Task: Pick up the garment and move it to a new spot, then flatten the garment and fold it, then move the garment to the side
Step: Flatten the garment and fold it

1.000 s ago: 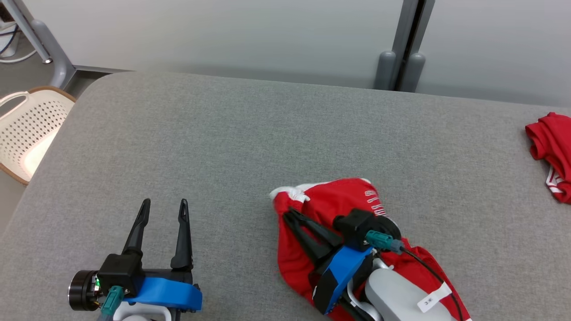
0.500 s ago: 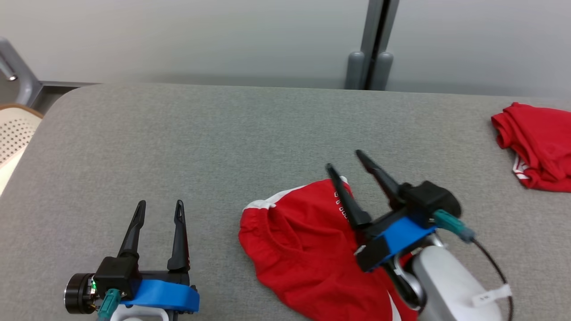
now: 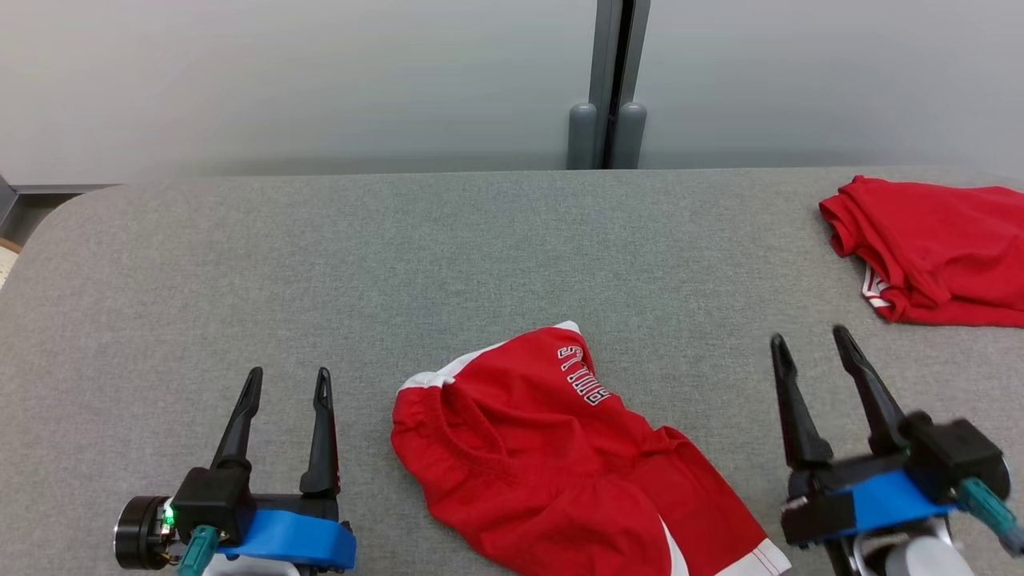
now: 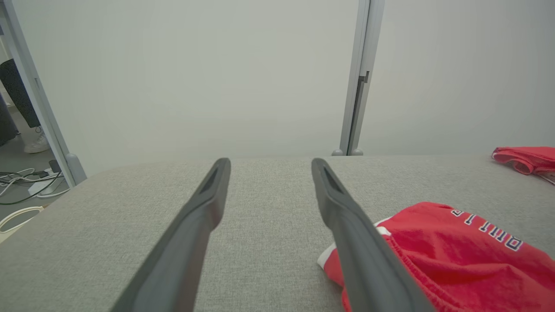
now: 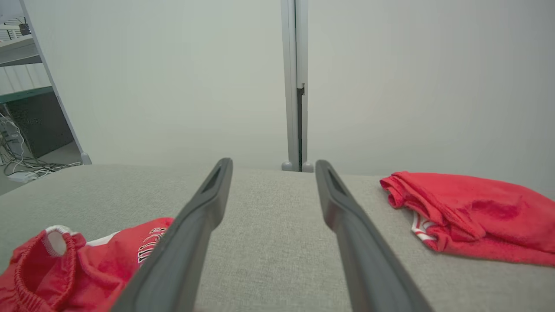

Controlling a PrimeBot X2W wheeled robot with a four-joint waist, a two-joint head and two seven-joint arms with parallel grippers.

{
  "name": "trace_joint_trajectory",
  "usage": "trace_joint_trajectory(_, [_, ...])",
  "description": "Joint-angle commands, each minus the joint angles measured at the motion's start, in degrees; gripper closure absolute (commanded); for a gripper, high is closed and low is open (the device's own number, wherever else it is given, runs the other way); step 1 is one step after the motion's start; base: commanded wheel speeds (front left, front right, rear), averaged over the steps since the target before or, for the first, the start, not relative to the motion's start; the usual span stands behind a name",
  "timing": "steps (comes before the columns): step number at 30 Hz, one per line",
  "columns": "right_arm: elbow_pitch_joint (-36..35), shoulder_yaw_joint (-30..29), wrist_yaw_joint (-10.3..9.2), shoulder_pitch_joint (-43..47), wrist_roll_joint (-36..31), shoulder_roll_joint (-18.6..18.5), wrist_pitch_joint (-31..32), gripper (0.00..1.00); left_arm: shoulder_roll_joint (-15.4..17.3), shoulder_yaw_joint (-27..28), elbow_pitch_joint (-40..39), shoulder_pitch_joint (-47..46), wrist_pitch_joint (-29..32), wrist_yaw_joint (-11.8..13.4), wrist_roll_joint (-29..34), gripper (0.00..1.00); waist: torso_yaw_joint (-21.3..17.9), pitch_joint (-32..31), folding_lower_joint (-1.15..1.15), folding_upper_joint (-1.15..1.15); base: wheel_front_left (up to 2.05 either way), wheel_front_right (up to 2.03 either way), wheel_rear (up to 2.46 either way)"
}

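Garment (image 3: pixel 560 448): we see it crumpled, red, lower centre of the head view, on the grey tabletop (image 3: pixel 400 264) | left fingers (image 3: pixel 322 436): spread wide, empty, just left of it, not touching | right fingers (image 3: pixel 792 408): spread wide, empty, lower right, clear of it | second red cloth (image 3: pixel 936 248): upper right

Three cameras over one grey table (image 3: pixel 512 240)
Our head camera looked forward and down from above the near edge, reaching the far edge and the wall. We had each wrist camera low and close above the near edge, facing the far edge along the left gripper (image 3: pixel 289 374) and the right gripper (image 3: pixel 808 336). All three views shared the lettered red garment (image 3: pixel 552 448) by the near edge, the second red garment (image 3: pixel 936 248) toward the far right corner, and the wall post (image 3: pixel 608 80).
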Motion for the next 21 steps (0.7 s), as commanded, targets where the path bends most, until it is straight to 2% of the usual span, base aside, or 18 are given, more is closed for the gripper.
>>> trace_joint_trajectory(1, [-1.2,-1.7,0.03,3.2,-0.3,0.5,-0.2,0.0,0.0,0.1,0.0,0.4,-0.3,-0.2,0.4,0.0,-0.1,-0.2,0.0,0.0,0.0,0.0,0.0])
trace_joint_trajectory(8, [-2.8,-3.6,0.03,7.5,-0.5,1.8,-0.2,0.0,0.0,-0.1,0.3,0.5,-0.3,-0.5,0.8,0.0,-0.7,-0.4,0.0,0.0,0.0,0.0,0.0])
trace_joint_trajectory(13, [-2.7,-3.2,0.03,6.9,-0.8,2.3,-0.2,0.0,0.0,-1.2,1.1,-1.7,-0.3,-1.1,1.3,0.0,-1.4,-0.4,0.0,0.0,0.0,0.0,0.0])
trace_joint_trajectory(21, [-2.0,-2.1,0.03,5.0,-1.0,2.5,-0.2,0.0,0.6,-6.0,7.4,-8.8,-0.3,-2.2,3.1,0.0,-2.2,0.0,0.0,0.0,0.0,0.0,0.0])
